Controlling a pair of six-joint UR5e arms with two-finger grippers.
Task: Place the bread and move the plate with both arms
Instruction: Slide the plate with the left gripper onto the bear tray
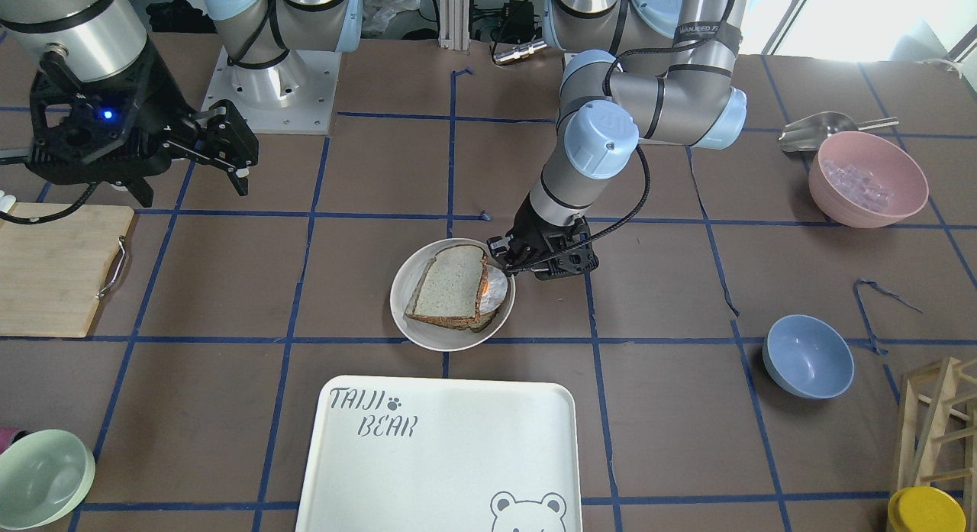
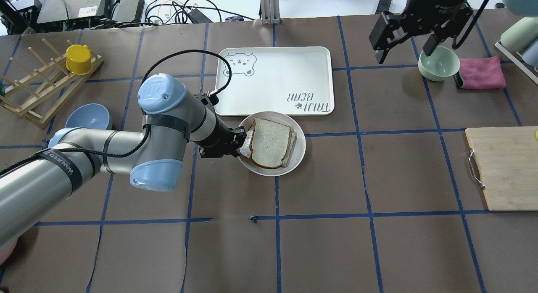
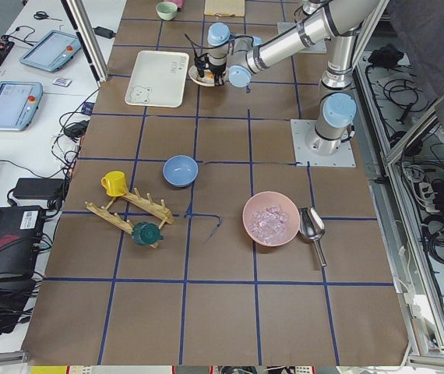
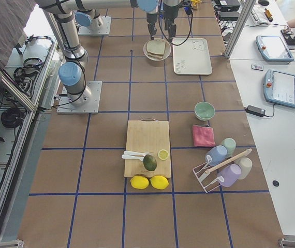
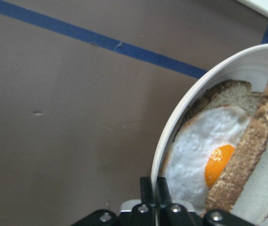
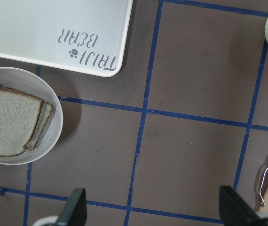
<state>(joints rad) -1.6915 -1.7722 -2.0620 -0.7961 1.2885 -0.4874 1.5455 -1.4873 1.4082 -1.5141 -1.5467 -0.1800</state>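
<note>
While the brown table with its blue tape lines fills most of the overhead view, the left arm comes in from the lower left of that view and reaches to the centre. The right arm is seen in the upper left corner of the front-facing view, well above the table. The cream "TAIJI BEAR" tray lies at the upper centre of the overhead view. The plate stands just below the tray, very near its lower edge. The bread lies flat on the plate as the top layer. A second slice shows under it at the right side, and a fried egg looks out between them at the left side. The left gripper is at the left rim of the plate, and in the left wrist view its two fingers are pressed together on this rim. The right gripper hangs with its fingers spread wide and nothing between them, at the upper right of the overhead view beside a green bowl.
</note>
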